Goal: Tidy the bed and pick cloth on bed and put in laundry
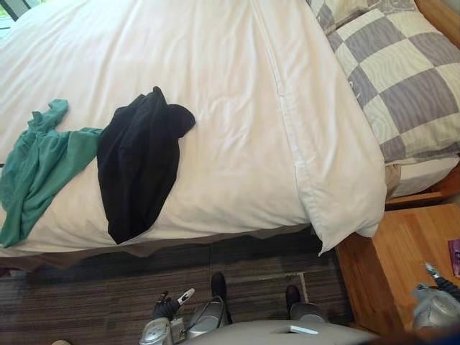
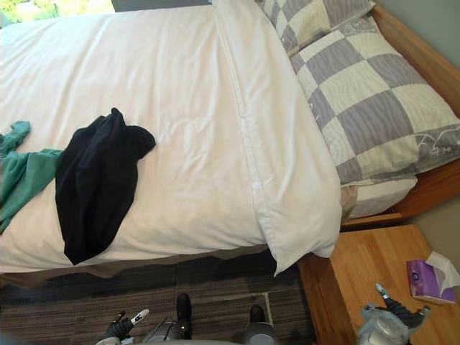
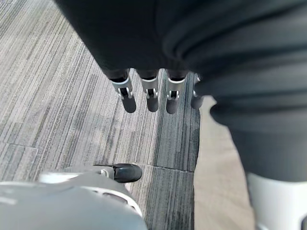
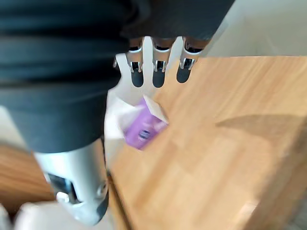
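While the black cloth lies crumpled on the white duvet, close to the bed's near edge with its lower end just short of that edge, the green cloth sprawls right beside it on my left, the two touching (black overlapping green, by the look of it). The duvet runs fairly smooth across the bed, and two grey-and-cream checked pillows sit at the head, off to my right. Down over the grey striped carpet, my left hand hangs with its fingers straight and released, grasping nothing. My right hand hovers above the wooden bedside bench, fingers likewise straight and empty. A purple tissue box sits on that bench just past them, a white tissue poking out.
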Controlling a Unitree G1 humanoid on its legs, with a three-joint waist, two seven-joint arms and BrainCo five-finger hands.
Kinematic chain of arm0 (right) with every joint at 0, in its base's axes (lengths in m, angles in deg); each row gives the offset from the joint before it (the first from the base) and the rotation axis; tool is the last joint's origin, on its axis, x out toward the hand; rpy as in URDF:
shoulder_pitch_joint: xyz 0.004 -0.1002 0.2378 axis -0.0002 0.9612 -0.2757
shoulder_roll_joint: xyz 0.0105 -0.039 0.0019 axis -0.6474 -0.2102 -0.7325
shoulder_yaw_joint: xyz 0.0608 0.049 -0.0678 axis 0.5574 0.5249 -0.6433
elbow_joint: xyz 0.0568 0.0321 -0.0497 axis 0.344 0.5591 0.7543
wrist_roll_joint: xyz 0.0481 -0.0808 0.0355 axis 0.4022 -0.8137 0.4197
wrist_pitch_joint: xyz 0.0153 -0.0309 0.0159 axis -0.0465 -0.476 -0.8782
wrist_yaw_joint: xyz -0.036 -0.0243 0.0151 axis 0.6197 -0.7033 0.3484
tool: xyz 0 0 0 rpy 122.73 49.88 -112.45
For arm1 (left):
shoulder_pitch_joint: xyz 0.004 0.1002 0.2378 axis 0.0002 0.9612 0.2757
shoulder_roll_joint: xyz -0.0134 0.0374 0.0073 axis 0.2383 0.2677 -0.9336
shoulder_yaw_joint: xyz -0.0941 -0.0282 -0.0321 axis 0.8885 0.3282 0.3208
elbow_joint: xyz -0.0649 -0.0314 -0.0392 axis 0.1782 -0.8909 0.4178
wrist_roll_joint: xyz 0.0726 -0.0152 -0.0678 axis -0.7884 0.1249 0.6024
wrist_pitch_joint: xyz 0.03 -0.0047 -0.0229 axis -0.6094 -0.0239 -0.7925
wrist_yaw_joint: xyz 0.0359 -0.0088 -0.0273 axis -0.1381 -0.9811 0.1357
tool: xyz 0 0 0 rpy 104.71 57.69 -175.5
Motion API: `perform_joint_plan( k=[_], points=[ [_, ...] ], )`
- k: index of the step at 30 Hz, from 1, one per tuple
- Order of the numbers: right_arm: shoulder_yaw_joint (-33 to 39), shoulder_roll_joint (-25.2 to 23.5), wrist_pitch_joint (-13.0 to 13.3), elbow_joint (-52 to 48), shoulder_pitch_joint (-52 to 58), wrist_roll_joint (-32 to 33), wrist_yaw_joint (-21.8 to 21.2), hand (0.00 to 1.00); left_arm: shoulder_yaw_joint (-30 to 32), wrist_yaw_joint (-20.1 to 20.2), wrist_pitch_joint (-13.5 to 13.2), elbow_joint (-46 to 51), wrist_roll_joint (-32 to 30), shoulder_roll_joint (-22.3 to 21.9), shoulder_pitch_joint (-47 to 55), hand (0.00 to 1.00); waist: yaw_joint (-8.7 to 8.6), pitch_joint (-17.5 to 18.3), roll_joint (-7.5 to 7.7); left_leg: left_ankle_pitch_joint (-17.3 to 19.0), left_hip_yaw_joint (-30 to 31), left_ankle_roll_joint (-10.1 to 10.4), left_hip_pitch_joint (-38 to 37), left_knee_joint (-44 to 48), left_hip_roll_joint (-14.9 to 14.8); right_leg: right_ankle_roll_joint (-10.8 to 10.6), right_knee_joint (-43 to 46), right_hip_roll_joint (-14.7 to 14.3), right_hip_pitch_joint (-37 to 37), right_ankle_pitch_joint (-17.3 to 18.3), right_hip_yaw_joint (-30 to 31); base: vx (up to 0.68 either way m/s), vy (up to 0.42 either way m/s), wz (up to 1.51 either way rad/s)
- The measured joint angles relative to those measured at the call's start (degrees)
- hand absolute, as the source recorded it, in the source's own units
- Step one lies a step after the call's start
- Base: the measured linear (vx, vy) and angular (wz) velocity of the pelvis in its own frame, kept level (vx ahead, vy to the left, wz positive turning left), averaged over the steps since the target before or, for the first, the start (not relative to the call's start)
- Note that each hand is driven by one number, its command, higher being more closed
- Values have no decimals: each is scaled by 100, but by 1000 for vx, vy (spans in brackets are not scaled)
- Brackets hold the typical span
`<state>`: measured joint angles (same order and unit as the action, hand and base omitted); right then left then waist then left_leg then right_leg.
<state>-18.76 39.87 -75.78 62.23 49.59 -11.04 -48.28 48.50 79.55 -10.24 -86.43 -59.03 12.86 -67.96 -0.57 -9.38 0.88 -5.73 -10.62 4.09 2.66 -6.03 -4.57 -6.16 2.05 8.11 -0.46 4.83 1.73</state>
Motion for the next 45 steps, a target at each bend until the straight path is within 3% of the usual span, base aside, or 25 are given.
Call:
perform_joint_plan(
  k=[4, 5, 13, 19, 21, 26, 34, 40, 45],
  points=[
    [-369, -113, 153, -1351, -128, 277, 209, 100, 42, -1, 52, 164, 0, -13, 52, 0, 39, 25, 35, 18, -3, -3, 4, 1, 5, -16, 3, 28, 9, 17, -32, 37, 2, 4],
    [-504, -113, 355, -1517, -307, 621, 202, 100, 38, -7, 69, 166, -1, -8, 51, 0, 47, 28, 49, 18, -2, -3, 10, 1, 6, -14, 3, 30, 7, 16, -43, 0, 0, 0],
    [-1293, -95, 1281, -1438, -1858, 2856, -275, 100, -141, -34, 52, 160, 36, -2, 115, 0, 196, -27, -34, 10, 56, -15, 159, 4, 61, 13, 12, 64, -111, 7, -94, 17, 0, 3],
    [-1434, -5, 1860, -1157, -3020, 4457, -569, 100, -355, -44, 21, 130, 271, -2, 191, 0, 334, -239, -109, -81, 294, -95, 454, 6, 77, 7, 124, 89, -333, 12, -252, 19, -2, 18],
    [-1501, 121, 1995, -1141, -3360, 4700, -612, 100, -377, -63, -43, 136, 387, -3, 203, 0, 355, -446, -156, -110, 363, -101, 474, 7, 78, 8, 220, 88, -363, 12, -267, -2, 9, 19],
    [-1562, 647, 2208, -998, -4321, 4924, -643, 100, -795, -170, -160, 240, 471, 18, 224, 0, 389, -979, -369, -306, 512, -151, 1021, 38, 89, 24, 717, 93, -1065, 45, -343, -84, 25, 15],
    [-1556, 740, 2207, -973, -4384, 5035, -649, 100, -984, -162, -291, 404, 667, 13, 92, 0, 462, -1474, -510, -371, 514, -205, 2134, 437, 196, 24, 1848, 307, -2412, 484, -412, -81, -7, 16],
    [-1550, 732, 2335, -949, -4484, 5134, -1350, 100, -756, -156, -332, 467, 743, -34, -302, 0, 425, -1723, -560, 536, 504, -290, 3694, 2555, 92, 35, 2889, 381, -3467, 859, -332, -40, -8, 0],
    [-1433, 382, 2377, -723, -4379, 5139, -1743, 100, -441, -155, -368, 437, 894, -130, -543, 0, 393, -1755, -414, 850, 407, -360, 3841, 3196, 31, -6, 3122, 376, -3505, 972, -186, -23, 31, -13]
  ],
)
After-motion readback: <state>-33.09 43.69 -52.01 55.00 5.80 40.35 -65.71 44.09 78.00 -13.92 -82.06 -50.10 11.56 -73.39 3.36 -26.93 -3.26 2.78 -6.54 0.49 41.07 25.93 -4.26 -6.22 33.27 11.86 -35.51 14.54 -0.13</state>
